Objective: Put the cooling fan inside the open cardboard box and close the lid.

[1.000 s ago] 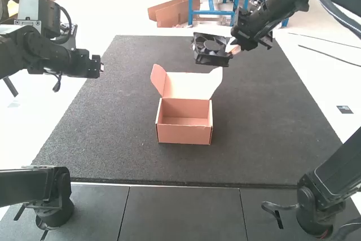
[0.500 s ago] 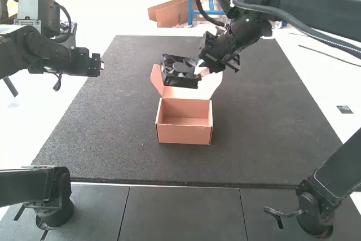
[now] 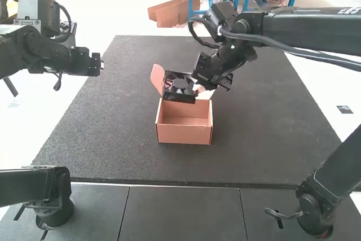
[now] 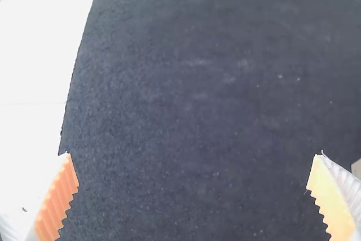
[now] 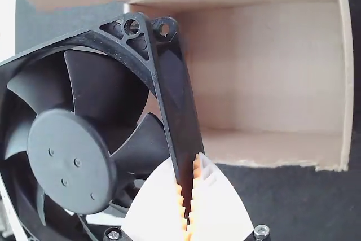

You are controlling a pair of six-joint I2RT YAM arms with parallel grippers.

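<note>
Cooling fan first, from the high view: over the last second I have carried it in my right gripper from just beyond and right of the box leftward, nearer and lower, so it now hangs tilted just over the far rim of the cardboard box, in front of the raised lid. I judge the carry nearly done, with the lowering, the release and the lid all yet to come. My left gripper has kept its place well off to the left above the mat. In the left wrist view that left gripper is spread wide with nothing between its orange pads, only dark mat beneath. In the right wrist view my right gripper is clamped on the thin edge of the fan, a black square frame with curved blades, a round hub and small mounting holes at its corner; beyond it the box lies open, its pale inside bare.
</note>
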